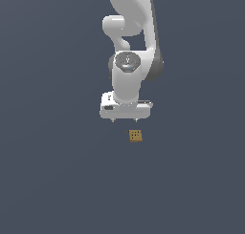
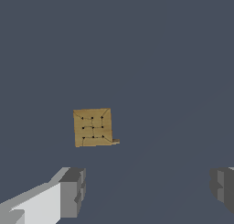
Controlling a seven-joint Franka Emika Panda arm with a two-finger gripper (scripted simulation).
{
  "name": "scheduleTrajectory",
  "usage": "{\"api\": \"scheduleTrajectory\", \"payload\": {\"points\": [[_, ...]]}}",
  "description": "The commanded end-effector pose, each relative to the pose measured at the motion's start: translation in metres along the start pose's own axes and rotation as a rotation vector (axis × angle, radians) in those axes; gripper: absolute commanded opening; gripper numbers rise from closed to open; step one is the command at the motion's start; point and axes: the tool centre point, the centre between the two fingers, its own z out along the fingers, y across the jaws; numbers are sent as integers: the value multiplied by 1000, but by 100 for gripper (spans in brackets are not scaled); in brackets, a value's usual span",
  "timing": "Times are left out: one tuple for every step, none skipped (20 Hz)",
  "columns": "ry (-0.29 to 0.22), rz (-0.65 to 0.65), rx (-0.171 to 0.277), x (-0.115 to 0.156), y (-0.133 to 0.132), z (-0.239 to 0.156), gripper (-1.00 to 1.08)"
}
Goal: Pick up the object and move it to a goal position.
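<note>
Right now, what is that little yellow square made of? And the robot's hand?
The little square looks like matte tan cardboard or cracker: flat colour, faint creases, small dark dots. It's a render, so I can't be sure. The hand looks like smooth white plastic, softly shaded, with duller grey fingertips.

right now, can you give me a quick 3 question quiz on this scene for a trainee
1. True or false: the gripper is shut on the block.
2. Multiple choice: in the exterior view, where does the block lie relative to the gripper? A) below it, slightly toward that view's right; B) far to that view's left; C) between the closed fingertips.
3. Short answer: what marks the block's tan-yellow face in the wrist view?

Key
1. False. The jaws stand wide apart and the block lies clear of both fingers.
2. A.
3. A grid of small dark dots.
</note>
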Motion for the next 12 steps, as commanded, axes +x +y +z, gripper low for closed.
{"api": "scheduleTrajectory", "payload": {"points": [[0,0,0,0,0,0,100],[0,1,0,0,0,0,100],[-1,3,0,0,2,0,100],[-3,6,0,0,3,1,100],[-5,10,0,0,6,1,100],[-8,15,0,-1,9,2,100],[-11,20,-1,-1,13,2,100],[-14,25,-1,-1,17,3,100],[-17,27,-1,-2,20,3,100],[-18,28,-1,-2,22,3,100],[-19,28,-1,-2,24,3,100],[-20,27,-1,-2,24,3,100]]}}
